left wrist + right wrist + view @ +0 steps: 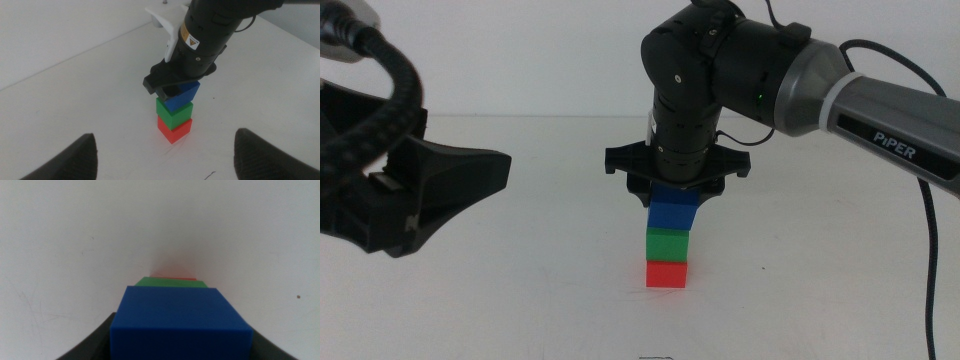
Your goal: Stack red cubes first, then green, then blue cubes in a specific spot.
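We find the blue cube [674,209] directly on top of the green cube [668,243], which sits on the red cube [667,273] on the white table [520,300], all three in one upright column. The right gripper [677,188] stands straight above the column, its jaws closed on the blue cube's sides. In our judgement the release turns on that vertical alignment: the blue cube sits square over the green one. The left gripper [162,155] waits well apart, jaws spread wide and holding nothing.
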Robot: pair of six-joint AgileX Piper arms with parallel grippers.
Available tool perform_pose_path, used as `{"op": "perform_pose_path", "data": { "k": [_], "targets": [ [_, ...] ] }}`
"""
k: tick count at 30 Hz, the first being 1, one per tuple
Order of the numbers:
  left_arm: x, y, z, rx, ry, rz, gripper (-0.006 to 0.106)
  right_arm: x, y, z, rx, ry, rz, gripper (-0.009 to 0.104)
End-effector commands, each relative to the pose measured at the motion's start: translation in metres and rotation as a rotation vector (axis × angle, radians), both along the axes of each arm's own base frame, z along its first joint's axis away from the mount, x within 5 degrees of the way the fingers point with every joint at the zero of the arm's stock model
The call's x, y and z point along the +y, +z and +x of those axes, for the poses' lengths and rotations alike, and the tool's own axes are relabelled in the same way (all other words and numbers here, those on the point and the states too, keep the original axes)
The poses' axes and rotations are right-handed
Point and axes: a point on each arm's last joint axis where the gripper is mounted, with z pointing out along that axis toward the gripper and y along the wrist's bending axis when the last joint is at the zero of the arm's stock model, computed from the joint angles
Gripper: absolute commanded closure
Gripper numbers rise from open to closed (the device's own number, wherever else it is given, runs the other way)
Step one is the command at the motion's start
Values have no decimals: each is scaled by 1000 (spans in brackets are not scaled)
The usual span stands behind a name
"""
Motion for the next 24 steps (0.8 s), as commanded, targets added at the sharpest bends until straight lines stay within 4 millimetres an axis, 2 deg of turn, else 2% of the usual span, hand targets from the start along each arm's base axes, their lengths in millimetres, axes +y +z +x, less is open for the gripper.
{"op": "perform_pose_path", "data": {
  "k": [1,9,15,17,18,24],
  "targets": [
    [0,15,0,-70,15,-71,7,-13,31,-7,-37,-5,-13,96],
    [0,15,0,-70,15,-71,7,-10,23,-5,-28,7,-25,92],
    [0,15,0,-70,15,-71,7,-10,23,-4,-33,18,-24,80],
    [0,15,0,-70,15,-71,7,-10,23,-4,-33,21,-25,71],
    [0,15,0,-70,15,-71,7,-9,23,-5,-26,21,-17,41],
    [0,15,0,-70,15,-71,7,-9,23,-5,-26,27,-19,28]
  ]
}}
